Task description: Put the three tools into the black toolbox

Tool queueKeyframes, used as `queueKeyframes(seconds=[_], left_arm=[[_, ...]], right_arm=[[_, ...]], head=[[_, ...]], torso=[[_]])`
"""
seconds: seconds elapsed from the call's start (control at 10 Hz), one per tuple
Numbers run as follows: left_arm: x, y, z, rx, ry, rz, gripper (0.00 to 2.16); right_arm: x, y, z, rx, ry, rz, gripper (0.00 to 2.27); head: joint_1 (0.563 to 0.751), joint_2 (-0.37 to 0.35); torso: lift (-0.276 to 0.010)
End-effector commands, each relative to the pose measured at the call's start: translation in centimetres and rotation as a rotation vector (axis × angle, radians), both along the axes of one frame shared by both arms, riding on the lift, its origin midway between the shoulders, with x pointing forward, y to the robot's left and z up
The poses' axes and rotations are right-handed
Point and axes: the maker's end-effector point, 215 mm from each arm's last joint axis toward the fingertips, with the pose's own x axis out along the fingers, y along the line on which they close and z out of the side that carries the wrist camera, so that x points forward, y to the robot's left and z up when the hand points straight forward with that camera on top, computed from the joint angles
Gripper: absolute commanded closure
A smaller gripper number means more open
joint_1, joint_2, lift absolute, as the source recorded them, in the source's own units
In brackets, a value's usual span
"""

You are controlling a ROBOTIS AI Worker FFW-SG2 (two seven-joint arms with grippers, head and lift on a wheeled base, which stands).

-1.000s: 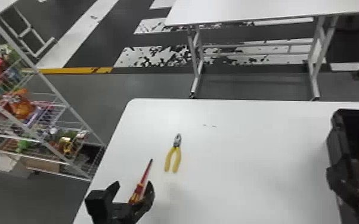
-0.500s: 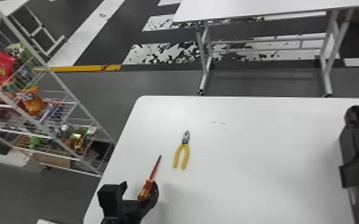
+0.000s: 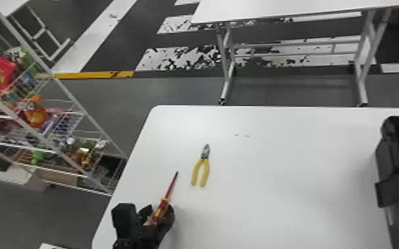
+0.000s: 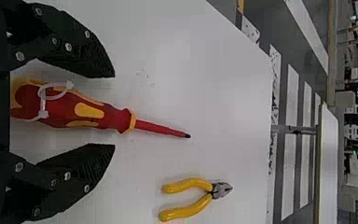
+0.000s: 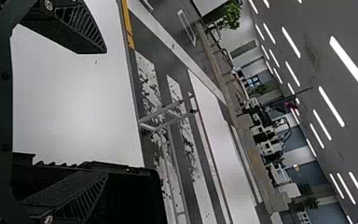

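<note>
Two tools lie on the white tabletop (image 3: 275,172), left of the black toolbox (image 3: 385,159) in the head view. The toolbox stands at the right edge of the frame, with its dark inside facing up. Brownish shapes show in its lower part, too dim to name, and the frame cuts off its right side and near end. At upper left, a slanting wire rack (image 3: 63,86) holds a red packet (image 3: 1,73), an orange packet (image 3: 37,115) and smaller coloured items too blurred to tell. Its left side is cut off.

At lower left, the left hand (image 3: 161,208) has its fingers wide apart around the handle of the red and yellow screwdriver (image 3: 171,187). In the left wrist view, white gaps separate the handle from both fingers of the left hand (image 4: 114,110); a pale tie (image 4: 43,113) loops round the handle. The yellow-handled pliers (image 3: 204,162) lie near the screwdriver, apart from it, toward the middle of the head view.

In the right wrist view, the right hand (image 5: 106,112) is wide, one finger overlapping the toolbox, where black against black blurs the outlines.
</note>
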Motion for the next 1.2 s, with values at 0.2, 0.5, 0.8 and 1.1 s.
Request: queueKeyframes(seconds=[0.2, 0.5, 0.8, 1.1], left_arm=[[0.2, 0.1, 0.2, -0.007, 0.005, 0.020, 1.71], [1.3, -1.0, 2.1, -0.012, -0.035, 0.014, 1.71], [2.5, -3.1, 5.6, -0.018, -0.099, -0.011, 1.71], [4.1, -6.4, 10.2, -0.041, -0.168, -0.066, 1.71]], right_arm=[[0.0, 0.0, 0.2, 0.004, -0.003, 0.000, 0.07], [0.3, 0.1, 0.4, 0.006, -0.010, 0.001, 0.07], [0.7, 0.4, 0.5, 0.009, -0.012, 0.004, 0.07], [0.7, 0.6, 0.4, 0.009, -0.009, 0.005, 0.07]], head=[[0.695, 0.314], [0.695, 0.302], [0.695, 0.270], [0.695, 0.229]], torso=[[-0.051], [-0.051], [-0.051], [-0.051]])
